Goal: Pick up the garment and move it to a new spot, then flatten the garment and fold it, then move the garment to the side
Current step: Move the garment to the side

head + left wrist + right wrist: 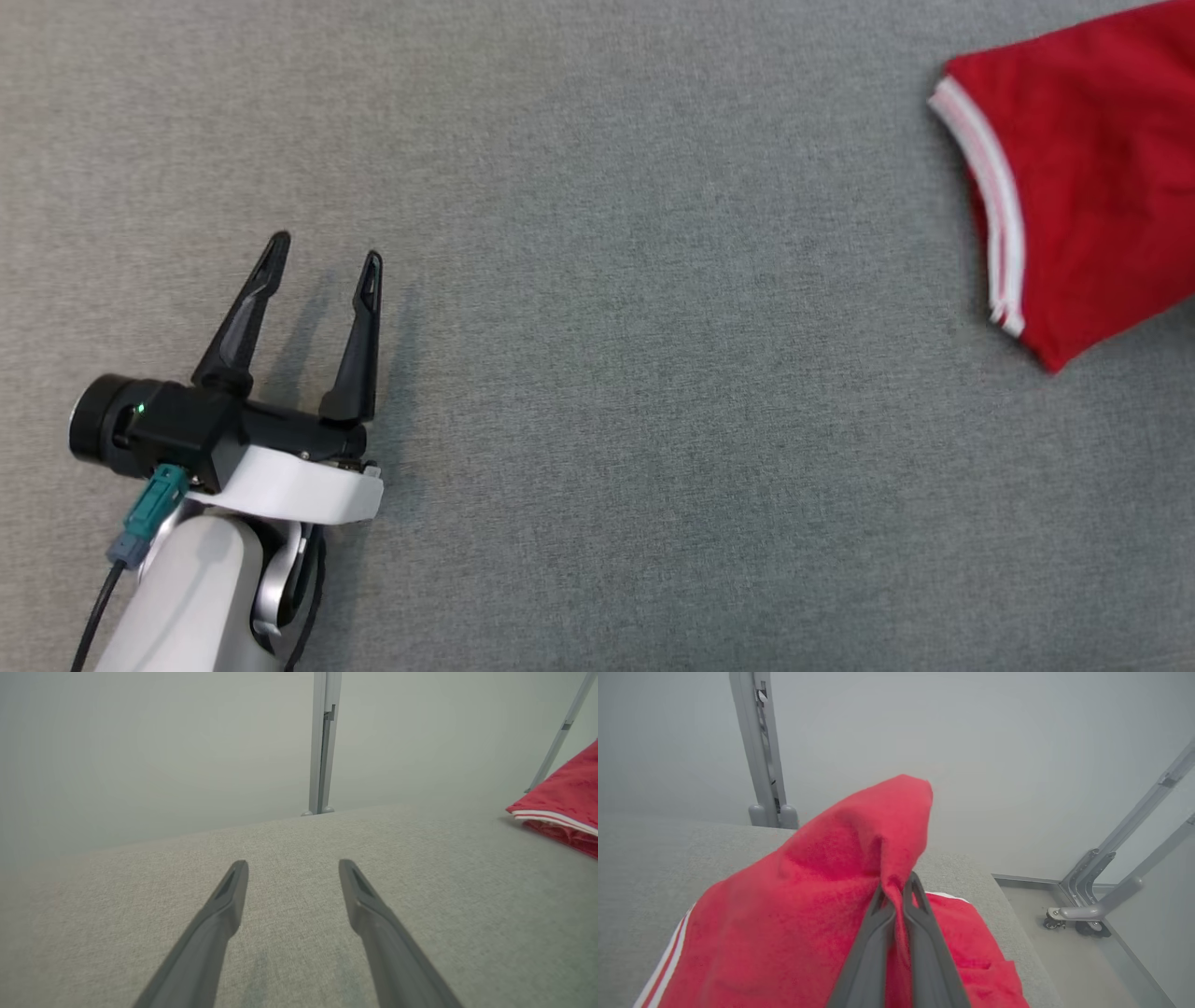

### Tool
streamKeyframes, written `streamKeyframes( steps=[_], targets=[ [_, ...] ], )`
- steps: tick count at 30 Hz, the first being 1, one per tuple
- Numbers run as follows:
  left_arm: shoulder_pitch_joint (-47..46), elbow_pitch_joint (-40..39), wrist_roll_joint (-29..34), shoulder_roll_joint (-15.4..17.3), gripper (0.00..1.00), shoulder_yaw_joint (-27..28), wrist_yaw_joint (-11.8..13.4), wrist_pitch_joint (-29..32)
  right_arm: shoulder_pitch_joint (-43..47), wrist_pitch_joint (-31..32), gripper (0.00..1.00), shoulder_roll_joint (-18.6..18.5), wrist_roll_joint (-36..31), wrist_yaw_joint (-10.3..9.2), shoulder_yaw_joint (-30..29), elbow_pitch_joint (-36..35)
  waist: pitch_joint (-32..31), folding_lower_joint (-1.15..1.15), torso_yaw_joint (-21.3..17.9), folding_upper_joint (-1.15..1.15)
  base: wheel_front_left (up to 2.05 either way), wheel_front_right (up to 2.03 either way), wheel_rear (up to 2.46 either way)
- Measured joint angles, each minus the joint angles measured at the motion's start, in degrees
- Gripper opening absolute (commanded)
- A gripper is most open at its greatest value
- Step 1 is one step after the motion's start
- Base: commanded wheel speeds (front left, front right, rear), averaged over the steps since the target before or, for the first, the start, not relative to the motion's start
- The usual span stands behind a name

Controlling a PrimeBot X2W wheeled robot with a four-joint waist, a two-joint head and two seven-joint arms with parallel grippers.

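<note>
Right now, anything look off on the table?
Nothing damaged or spilled. The red garment is bunched, pinched by the shut right pincer, close to the edge of the table. Left pincer open over bare table.

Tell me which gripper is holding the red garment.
The right gripper, shut on a raised fold of the red garment; the left gripper stands open over the grey surface.

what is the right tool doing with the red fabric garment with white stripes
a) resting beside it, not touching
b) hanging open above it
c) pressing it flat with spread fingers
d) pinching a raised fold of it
d: in the right wrist view the right tool has its two dark fingers closed together on a lifted fold of the red fabric garment with white stripes, while the left tool stands open over the grey cloth surface.
</note>
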Motion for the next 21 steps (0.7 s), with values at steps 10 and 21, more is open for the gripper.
streamKeyframes(
  steps=[10,21],
  targets=[
    [-1.53,-2.96,0.92,3.03,1.00,-0.04,-0.48,1.45,-6.29,-2.56,0.00,-3.74,0.69,0.00,-5.82,6.41,4.77,0.00,-1.97,0.00,0.00,0.00,0.00],
    [-3.02,-6.90,1.92,3.99,1.00,-0.74,-0.22,2.88,-10.96,-6.68,1.00,-2.49,-1.90,0.00,-5.97,14.27,7.22,0.00,-2.53,0.00,0.00,0.00,0.00]
  ],
)
